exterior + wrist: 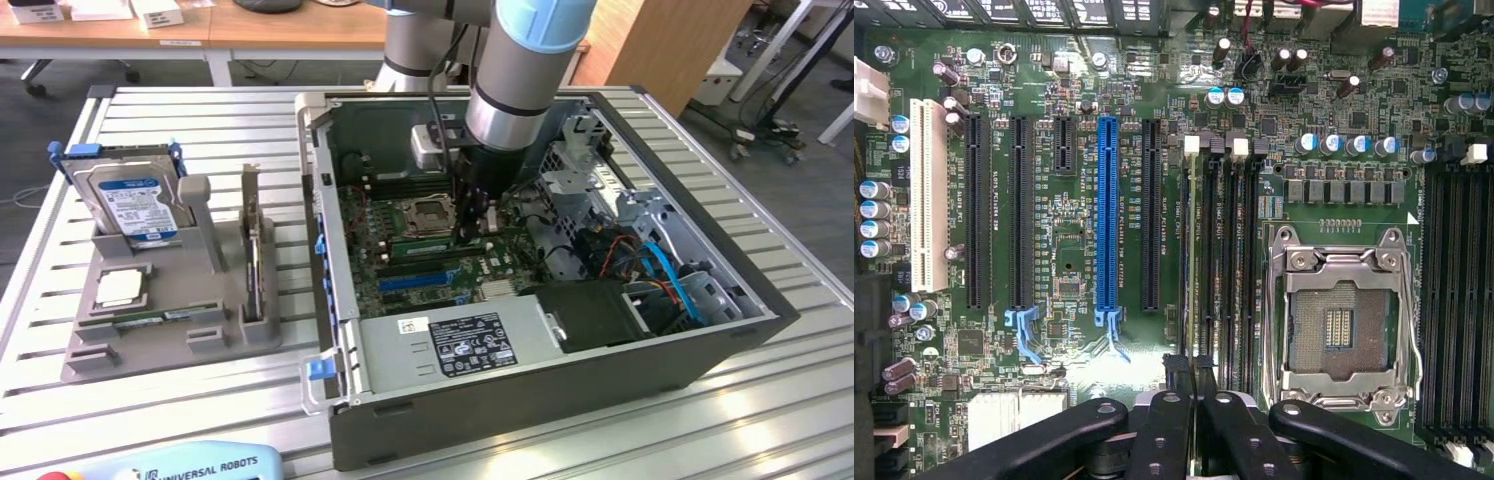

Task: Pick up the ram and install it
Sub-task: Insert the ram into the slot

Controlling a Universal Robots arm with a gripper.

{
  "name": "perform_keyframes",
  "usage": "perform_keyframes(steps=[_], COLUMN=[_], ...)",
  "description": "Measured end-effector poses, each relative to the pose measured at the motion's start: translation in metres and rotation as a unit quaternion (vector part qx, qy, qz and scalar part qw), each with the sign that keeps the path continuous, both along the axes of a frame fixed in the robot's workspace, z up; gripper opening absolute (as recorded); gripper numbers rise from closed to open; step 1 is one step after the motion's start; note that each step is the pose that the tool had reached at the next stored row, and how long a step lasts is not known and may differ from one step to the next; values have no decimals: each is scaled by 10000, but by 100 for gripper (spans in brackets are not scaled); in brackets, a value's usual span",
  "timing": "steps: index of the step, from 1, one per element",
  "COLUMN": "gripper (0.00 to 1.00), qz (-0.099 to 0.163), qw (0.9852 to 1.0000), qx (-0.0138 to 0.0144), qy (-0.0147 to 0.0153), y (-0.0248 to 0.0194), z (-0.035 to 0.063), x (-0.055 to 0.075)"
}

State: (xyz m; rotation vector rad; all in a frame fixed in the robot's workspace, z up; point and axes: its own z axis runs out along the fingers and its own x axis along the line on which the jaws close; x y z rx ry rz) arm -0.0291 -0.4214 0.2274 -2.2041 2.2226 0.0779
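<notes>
On the exterior view's left, a gray holder (160, 345) sits on the slatted tabletop (200, 120). It carries a hard drive (131, 205) propped on edge and a small square chip (120, 288) nearer the camera. Just beside the holder, to the right, stands an open computer case (534, 400) with its board lying flat inside.

The arm (527, 80) comes in from the far side and drops almost straight down into the case — its last section is upright, just right of the empty processor socket (427, 212). The fingers (1166, 425) point down at the board and are closed on the ram (424, 244), gripping it by its flat faces.

The green ram stands on its long edge. Its long axis runs along the exterior view's left-right, parallel to the memory slots, between the socket and the blue card slot (411, 280). In the wrist view it shows edge-on as a thin strip running out from between the fingertips, in line with the slot farthest from the socket — whether it is seated there I cannot tell.
</notes>
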Motion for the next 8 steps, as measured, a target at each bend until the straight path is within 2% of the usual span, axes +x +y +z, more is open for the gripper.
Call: perform_keyframes(steps=[8], gripper=[11], qz=[0], qw=[10000], qx=[0], qy=[2], y=[0], z=[53], x=[1])
